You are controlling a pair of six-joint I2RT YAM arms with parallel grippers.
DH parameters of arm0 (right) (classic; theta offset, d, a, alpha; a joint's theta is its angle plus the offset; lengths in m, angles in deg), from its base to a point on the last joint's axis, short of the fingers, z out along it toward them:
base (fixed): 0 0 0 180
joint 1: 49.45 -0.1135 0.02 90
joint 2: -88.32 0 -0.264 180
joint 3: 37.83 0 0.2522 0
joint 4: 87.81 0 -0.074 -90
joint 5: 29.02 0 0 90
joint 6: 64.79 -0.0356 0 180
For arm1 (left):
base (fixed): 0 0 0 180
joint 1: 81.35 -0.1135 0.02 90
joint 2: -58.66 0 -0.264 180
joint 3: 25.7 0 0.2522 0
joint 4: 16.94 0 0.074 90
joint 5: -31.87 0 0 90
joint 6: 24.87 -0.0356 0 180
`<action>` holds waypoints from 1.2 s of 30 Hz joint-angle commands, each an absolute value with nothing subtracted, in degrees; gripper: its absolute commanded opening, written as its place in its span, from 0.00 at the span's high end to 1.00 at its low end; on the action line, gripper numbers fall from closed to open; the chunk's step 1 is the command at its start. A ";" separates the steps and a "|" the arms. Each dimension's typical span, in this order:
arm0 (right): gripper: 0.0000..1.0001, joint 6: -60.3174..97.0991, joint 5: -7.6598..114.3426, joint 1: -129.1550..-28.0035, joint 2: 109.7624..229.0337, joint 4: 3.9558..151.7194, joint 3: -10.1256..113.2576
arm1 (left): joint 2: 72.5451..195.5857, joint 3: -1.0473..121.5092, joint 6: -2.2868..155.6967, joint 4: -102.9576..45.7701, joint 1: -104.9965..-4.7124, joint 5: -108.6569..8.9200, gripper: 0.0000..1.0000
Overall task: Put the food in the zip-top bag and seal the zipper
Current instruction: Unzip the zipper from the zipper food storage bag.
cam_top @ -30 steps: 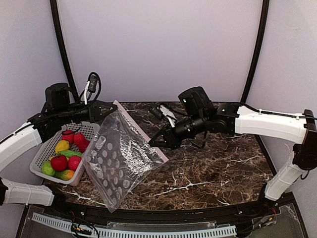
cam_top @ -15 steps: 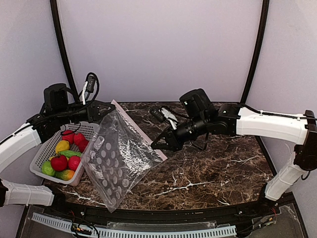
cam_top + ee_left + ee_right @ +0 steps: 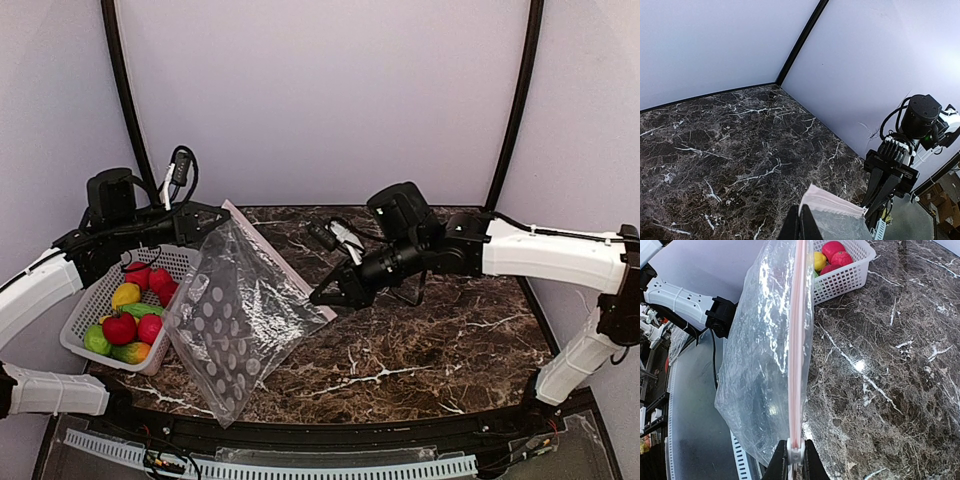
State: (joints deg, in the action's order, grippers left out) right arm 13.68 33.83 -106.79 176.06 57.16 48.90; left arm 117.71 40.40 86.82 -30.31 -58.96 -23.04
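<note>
left hand [image 3: 224, 213] clamped on zip-top bag [image 3: 240, 320], far corner | right hand [image 3: 318, 297] pinching zipper [image 3: 799, 340] slider | food [image 3: 125, 325] in basket [image 3: 75, 338], left

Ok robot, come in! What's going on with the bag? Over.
Left gripper shut on bag corner. Right gripper shut on zipper slider. Bag hangs between them, empty. Food sits in basket.

Free over the dark marble table [image 3: 440, 340] right of centre and toward the near edge. Barred at left-centre by a large clear white-dotted plastic bag [image 3: 240, 320], hung slanting between left claw [image 3: 224, 213] and right claw [image 3: 322, 296]. Just left of it, a white mesh plastic basket [image 3: 183, 255] of toy fruit [image 3: 120, 327], open from above.
</note>
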 commanded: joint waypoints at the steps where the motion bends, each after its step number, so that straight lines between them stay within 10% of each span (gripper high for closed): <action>1: 1.00 13.00 33.43 -106.87 174.66 51.25 47.09 | 115.79 40.26 86.69 -27.56 -60.79 -25.00 0.99; 17: 0.99 12.14 34.01 -106.87 172.65 50.06 46.58 | 116.32 41.52 82.81 -29.46 -62.00 -19.87 0.99; 24: 0.47 11.55 35.05 -106.93 171.60 50.76 50.98 | 117.90 41.63 80.22 -29.11 -61.93 3.51 0.99; 27: 0.40 11.25 35.71 -106.99 171.36 52.29 52.64 | 116.82 41.52 79.14 -31.71 -61.86 6.42 0.99; 36: 0.54 12.52 37.60 -107.75 173.37 54.66 57.10 | 113.90 39.67 78.90 -34.23 -61.84 7.86 0.99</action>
State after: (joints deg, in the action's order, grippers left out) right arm 11.27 35.92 -107.03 172.94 52.72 54.54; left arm 115.83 40.51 79.93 -32.76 -61.58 5.09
